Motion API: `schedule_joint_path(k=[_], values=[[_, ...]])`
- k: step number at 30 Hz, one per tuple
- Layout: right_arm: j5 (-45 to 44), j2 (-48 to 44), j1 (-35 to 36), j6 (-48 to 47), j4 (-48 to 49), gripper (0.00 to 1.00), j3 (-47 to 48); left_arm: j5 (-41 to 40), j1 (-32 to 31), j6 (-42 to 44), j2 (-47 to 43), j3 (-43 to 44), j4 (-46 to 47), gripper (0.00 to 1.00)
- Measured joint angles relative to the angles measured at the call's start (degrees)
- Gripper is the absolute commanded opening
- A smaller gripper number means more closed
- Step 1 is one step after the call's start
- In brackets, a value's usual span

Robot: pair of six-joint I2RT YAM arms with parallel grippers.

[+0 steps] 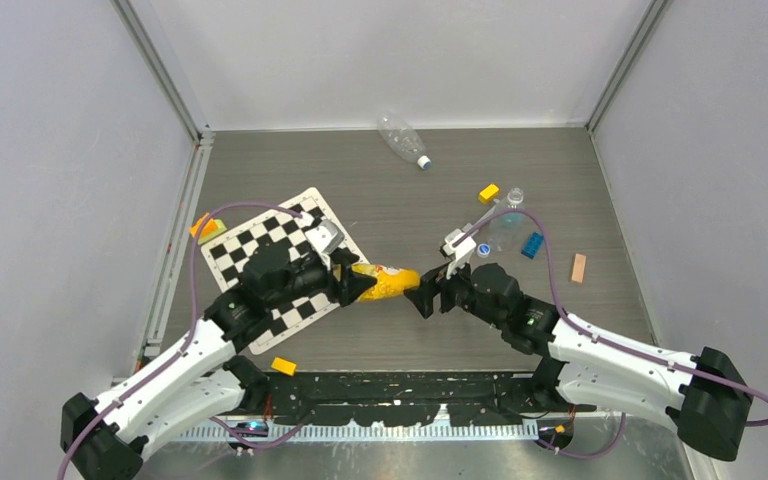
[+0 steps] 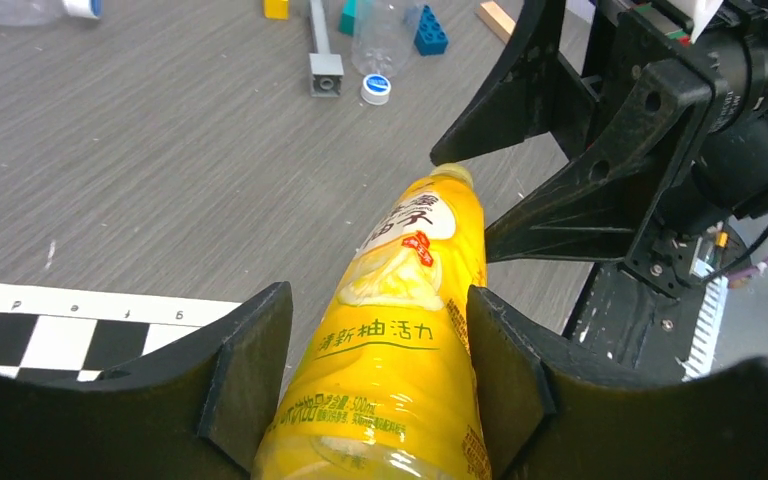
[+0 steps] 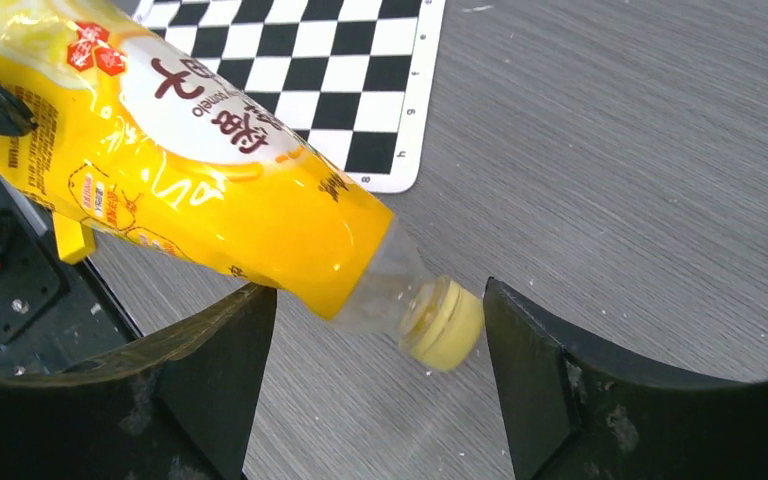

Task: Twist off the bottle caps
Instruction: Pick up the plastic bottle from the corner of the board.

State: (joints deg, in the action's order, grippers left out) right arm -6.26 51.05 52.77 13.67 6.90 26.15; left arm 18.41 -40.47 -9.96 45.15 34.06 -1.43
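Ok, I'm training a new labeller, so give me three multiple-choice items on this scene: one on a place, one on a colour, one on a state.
1. Where on the table does the capped clear bottle lie?
A. near edge, left
B. right edge
C. far edge, near the middle

2. What colour is the cap on the held bottle?
A. white
B. yellow
C. blue

3. How is the right claw?
A. open, a finger each side of the cap
B. shut tight on the cap
C. shut, away from the bottle

1 C: the top view shows it there.
2 B: yellow in the right wrist view.
3 A: a wide gap beside the cap.
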Motion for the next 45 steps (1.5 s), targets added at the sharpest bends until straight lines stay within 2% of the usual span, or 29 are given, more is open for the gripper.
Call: schedule_joint_path(k=[11, 16, 22, 33, 41, 45], values=[[-9.70, -2.45, -1.20, 12.22, 9.68, 0.80, 1.20, -6.03, -0.17, -0.39, -5.70, -6.84, 0.55, 0.00], [-15.43, -2.78, -1.20, 17.70, 8.50, 0.80, 2.03, -8.37, -0.17, -1.01, -9.42, -8.96, 2.43, 0.00], [-19.47, -0.63, -1.27, 26.45, 5.46, 0.80, 6.05, -10.40, -0.17, -3.02, -15.30, -16.11, 11.54, 0.00], [-23.10, 7.56, -1.27, 49.70, 10.80, 0.79, 4.74, -12.31, -0.17, -3.56, -19.52, -22.77, 25.49, 0.00], [-23.21, 12.13, -1.27, 58.71, 16.96, 0.70, 3.08, -13.53, -0.17, -3.54, -20.90, -24.09, 29.20, 0.00], [-22.25, 13.79, -1.27, 60.50, 20.37, 0.55, 2.93, -13.38, -0.17, -3.50, -20.41, -24.13, 30.03, 0.00]])
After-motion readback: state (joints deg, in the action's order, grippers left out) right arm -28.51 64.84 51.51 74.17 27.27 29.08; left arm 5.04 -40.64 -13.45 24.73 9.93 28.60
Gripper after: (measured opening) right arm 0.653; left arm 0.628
